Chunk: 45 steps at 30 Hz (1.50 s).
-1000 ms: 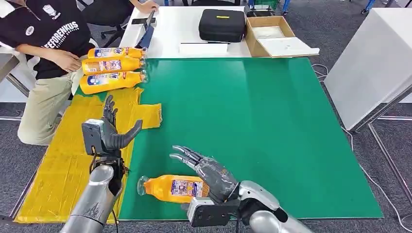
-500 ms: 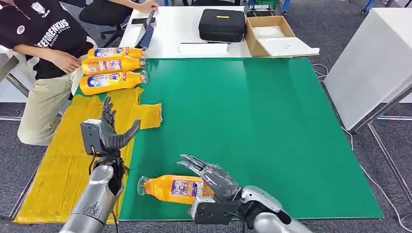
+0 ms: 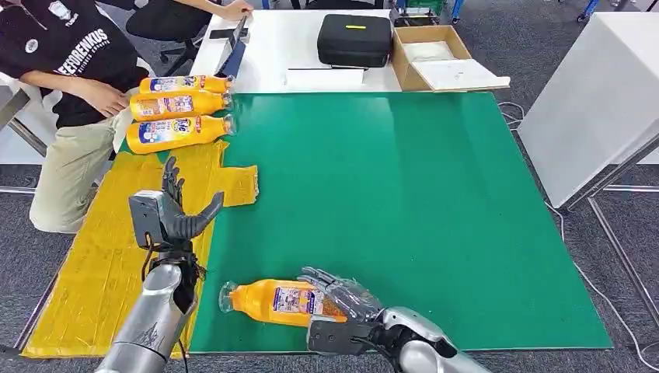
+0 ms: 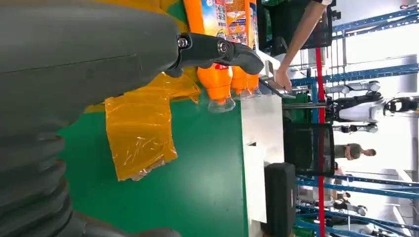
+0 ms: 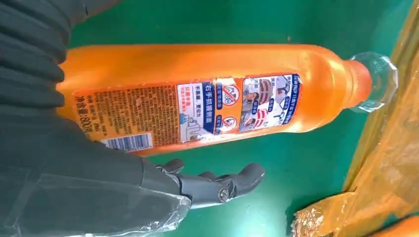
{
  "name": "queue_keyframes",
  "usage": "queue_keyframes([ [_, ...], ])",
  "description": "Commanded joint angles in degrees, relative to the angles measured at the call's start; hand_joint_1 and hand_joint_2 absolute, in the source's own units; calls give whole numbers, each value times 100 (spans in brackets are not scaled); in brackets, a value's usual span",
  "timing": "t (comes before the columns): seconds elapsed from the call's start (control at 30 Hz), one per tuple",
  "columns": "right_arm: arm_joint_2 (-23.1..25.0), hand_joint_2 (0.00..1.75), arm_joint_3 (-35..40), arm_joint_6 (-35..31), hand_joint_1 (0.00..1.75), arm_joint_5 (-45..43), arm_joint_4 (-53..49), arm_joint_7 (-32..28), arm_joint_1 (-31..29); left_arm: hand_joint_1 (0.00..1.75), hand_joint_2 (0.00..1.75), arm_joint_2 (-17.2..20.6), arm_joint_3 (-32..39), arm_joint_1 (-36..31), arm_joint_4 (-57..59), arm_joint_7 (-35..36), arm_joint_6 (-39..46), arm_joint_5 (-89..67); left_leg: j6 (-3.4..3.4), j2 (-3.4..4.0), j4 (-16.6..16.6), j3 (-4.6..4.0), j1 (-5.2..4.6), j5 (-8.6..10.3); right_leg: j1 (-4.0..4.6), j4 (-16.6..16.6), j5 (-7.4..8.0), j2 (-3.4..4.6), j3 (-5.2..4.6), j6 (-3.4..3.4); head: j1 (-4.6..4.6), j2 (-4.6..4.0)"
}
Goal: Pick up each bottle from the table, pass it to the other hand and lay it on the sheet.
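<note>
While the right hand (image 3: 339,299) lies low over the label end of an orange bottle (image 3: 272,301), its fingers are spread and arch above the bottle; from the right wrist view it seems they do not close on it, though I cannot tell whether the palm touches. This bottle lies on its side on the green mat (image 3: 404,202), near the mat's front edge, its clear cap (image 5: 376,81) pointing to the yellow sheet (image 3: 93,264) just beside. The left hand (image 3: 177,214) stands upright over the border of sheet and mat, open wide and holding nothing. Three more orange bottles (image 3: 175,130) lie side by side at the far left corner, next to a seated person (image 3: 74,85). Behind the mat, a black case (image 3: 355,39) and a cardboard box (image 3: 435,54) rest on a white table (image 3: 264,62).
</note>
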Motion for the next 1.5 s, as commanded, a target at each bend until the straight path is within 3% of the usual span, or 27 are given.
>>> queue_keyframes([
  [0.03, 260, 175, 582, -379, 0, 304, 1126, 10, -456, 0, 175, 76, 170, -84, 372, -17, 30, 80, -23, 20, -8, 29, 9, -8, 9, -14, -1, 13, 28, -14, 0, 0],
  [0.4, 863, 175, 1062, -1167, 0, 776, 2441, -160, -855, 0, 175, 44, 209, -100, 424, -27, -9, 69, -18, 13, -7, 24, 6, -2, 7, -10, 3, 8, 23, -11, 2, 0],
  [1.0, 435, 175, 1797, -1239, 0, 811, 2201, -186, -1126, 0, 175, 120, 444, 113, 276, -119, -20, 162, -18, 33, -7, 56, 9, 0, 5, -12, 16, 11, 36, -30, 0, 0],
  [1.23, 184, 175, 1834, -1293, 0, 1684, 1924, 210, -798, 0, 175, 200, 622, 520, -132, -127, -25, 278, -23, 36, -12, 71, 13, -4, 10, -21, 13, 12, 52, -32, 0, 0],
  [1.5, -116, 175, 1337, -1229, 0, 2583, 1555, 579, -703, 0, 175, 188, 666, 609, -251, -27, -82, 272, -16, 38, -4, 64, 9, -2, 5, -13, 14, 19, 40, -28, 0, 0],
])
